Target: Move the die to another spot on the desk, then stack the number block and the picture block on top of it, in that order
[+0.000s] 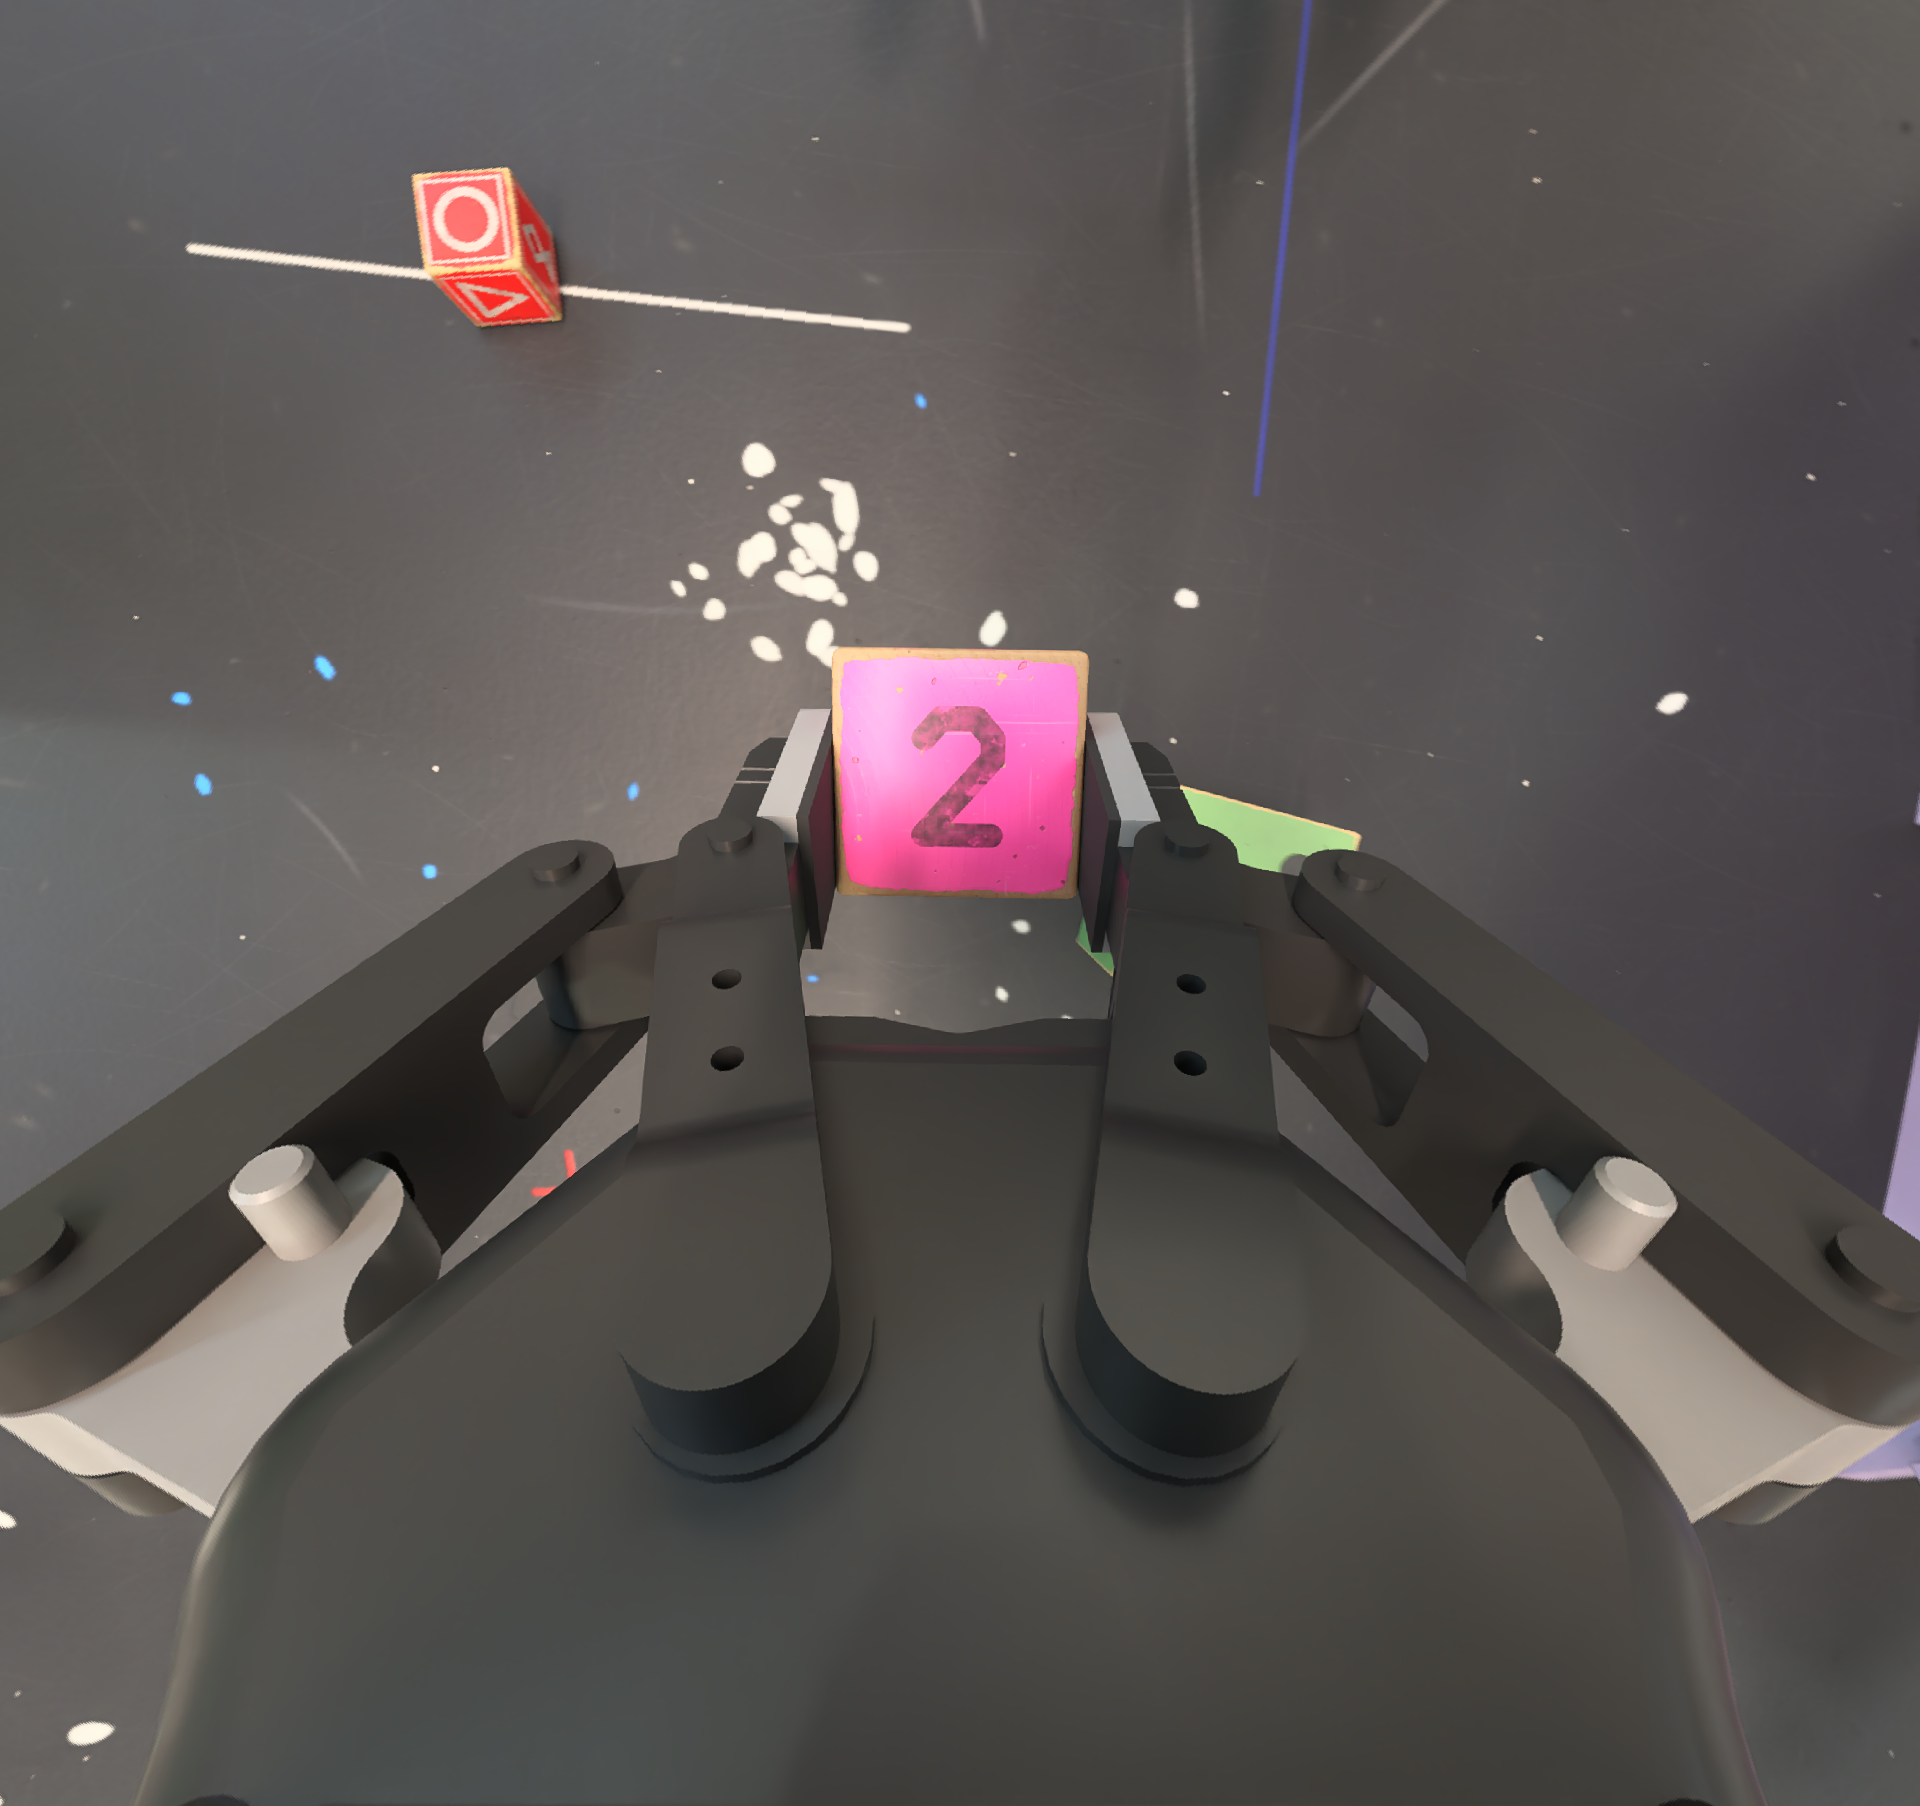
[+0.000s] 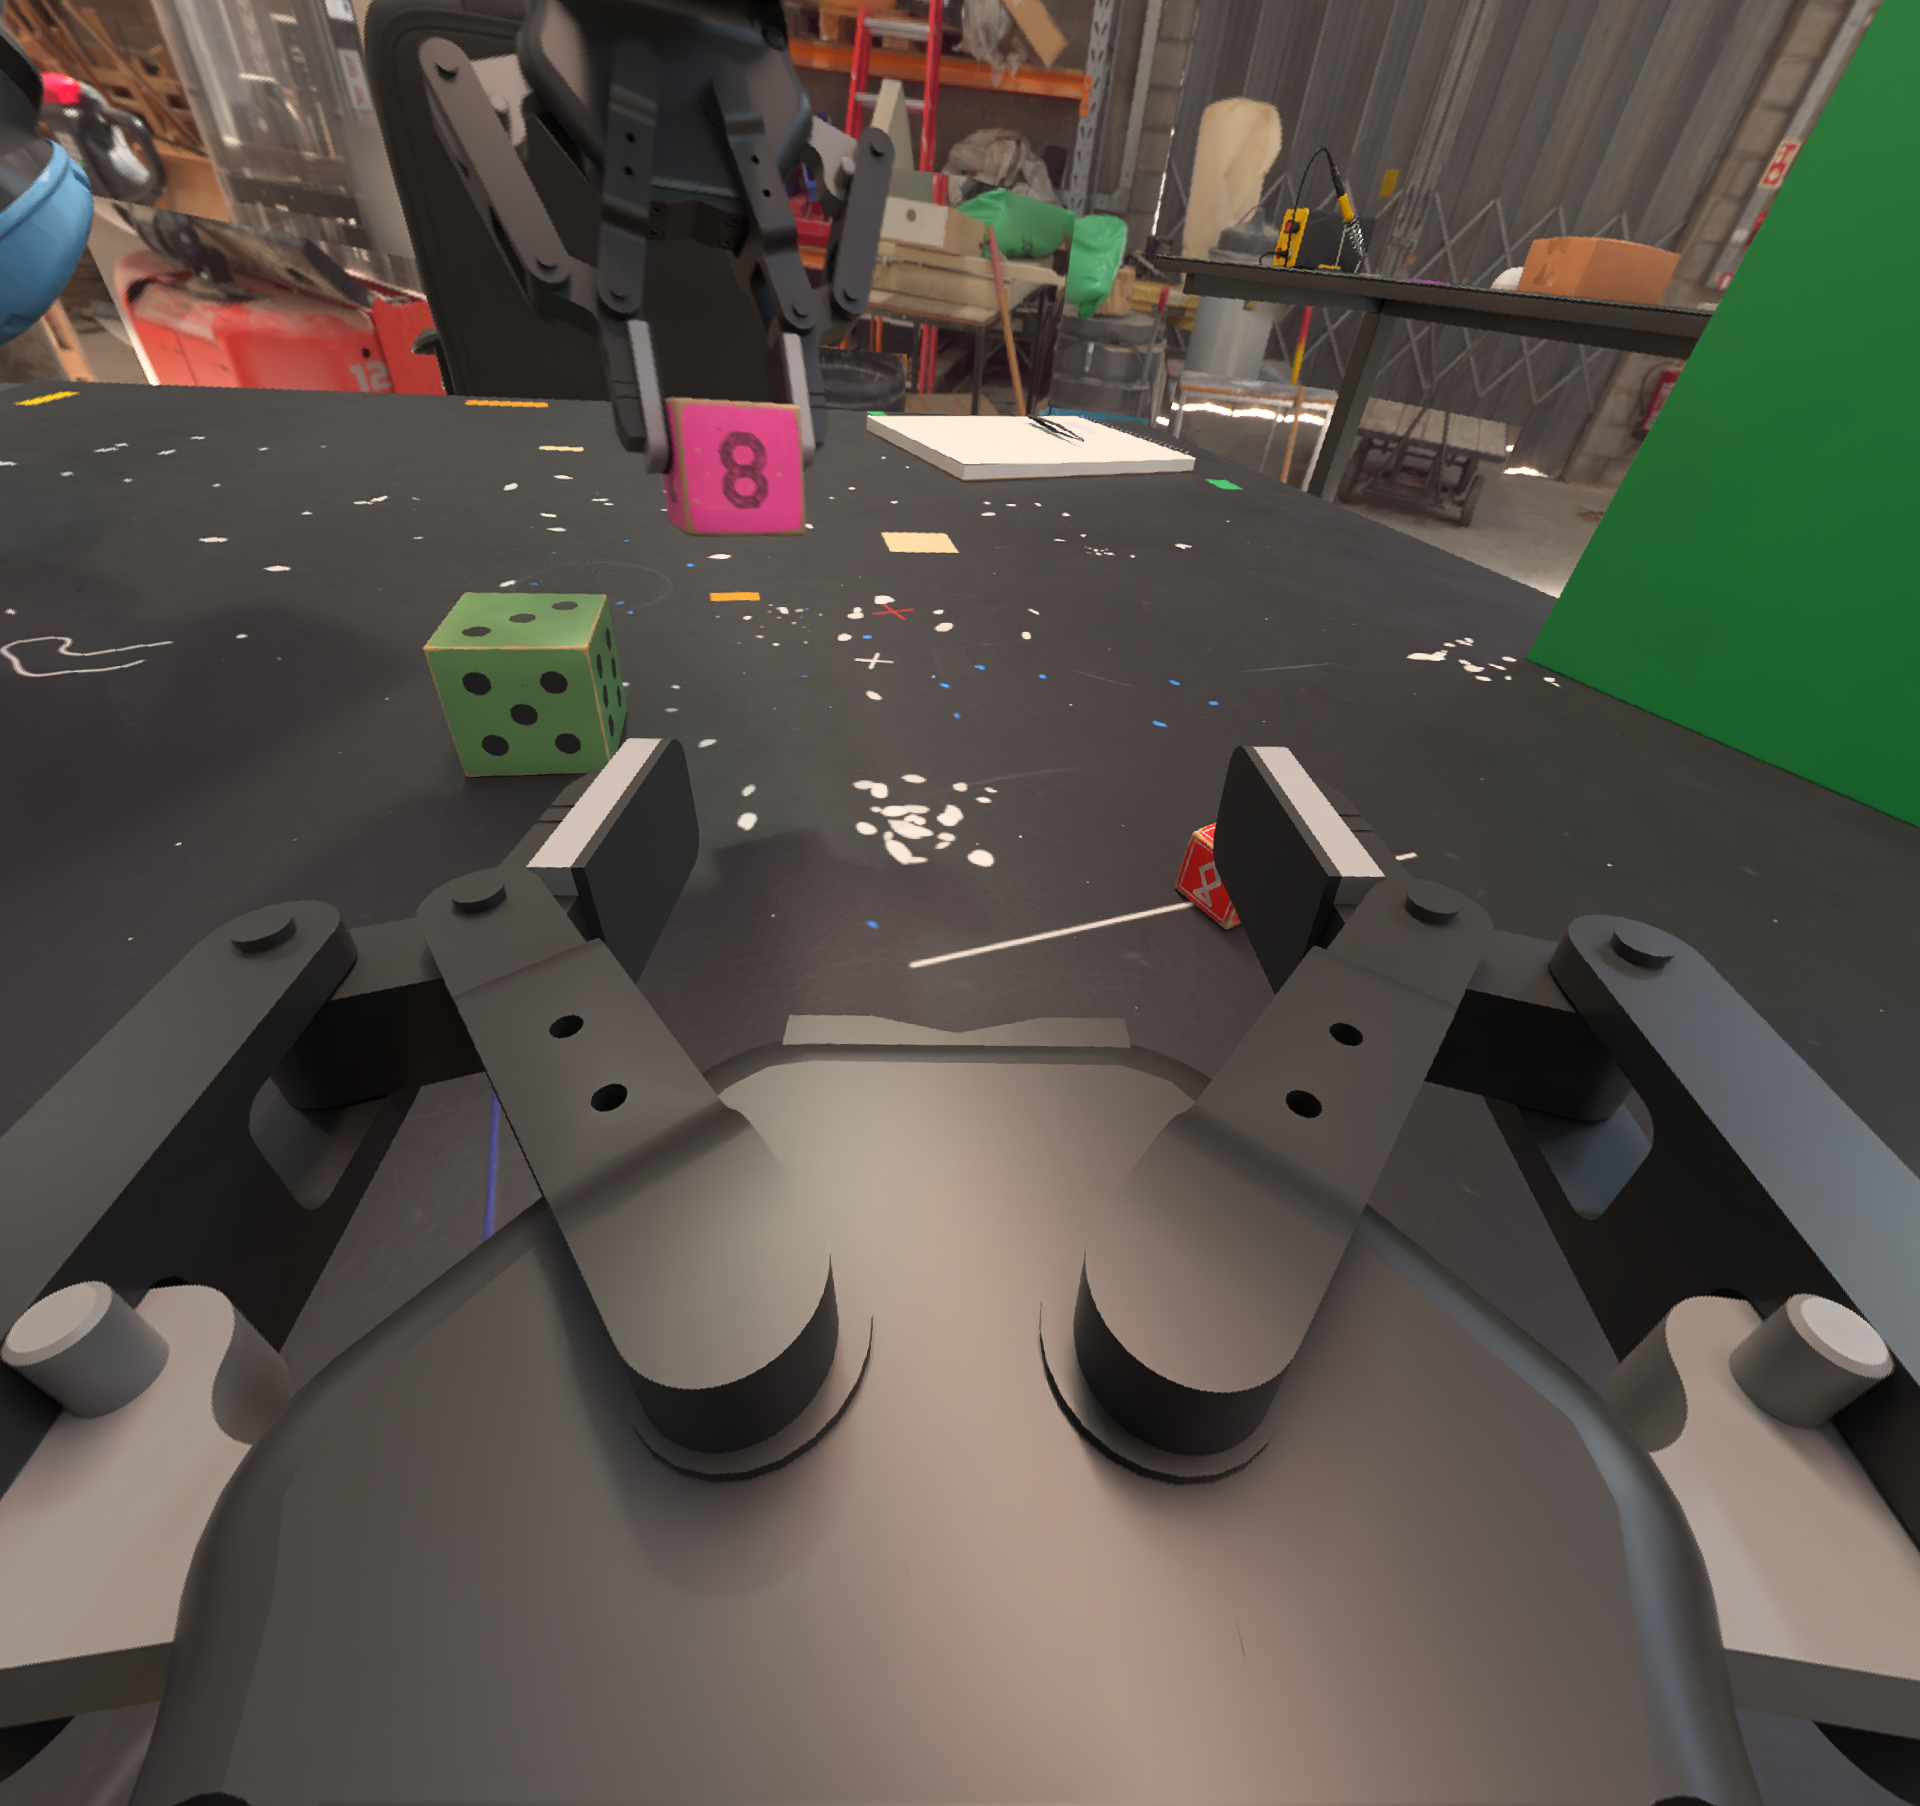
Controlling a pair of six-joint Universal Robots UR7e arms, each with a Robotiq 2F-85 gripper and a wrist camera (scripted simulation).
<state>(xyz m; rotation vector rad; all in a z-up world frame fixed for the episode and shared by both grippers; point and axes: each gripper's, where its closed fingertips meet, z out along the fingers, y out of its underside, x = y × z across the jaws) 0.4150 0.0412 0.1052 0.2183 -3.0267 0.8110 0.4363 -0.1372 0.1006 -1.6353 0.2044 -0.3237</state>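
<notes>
My left gripper (image 1: 958, 811) is shut on the pink number block (image 1: 958, 771) and holds it in the air above the dark desk; the right wrist view shows the same gripper (image 2: 722, 416) and block (image 2: 740, 471). The green die (image 2: 525, 684) with black dots sits on the desk, below and a little to the side of the held block; only a green corner (image 1: 1262, 829) of it shows past my left gripper's finger. The red picture block (image 1: 486, 244) lies on a white line. My right gripper (image 2: 961, 842) is open and empty, with the red block (image 2: 1203, 875) partly hidden behind its right finger.
A white notepad with a pen (image 2: 1023, 447) lies at the far side of the desk. A green panel (image 2: 1766, 468) stands at the right edge. The desk (image 2: 312, 873) is dark with white paint specks. Shelves and clutter fill the background.
</notes>
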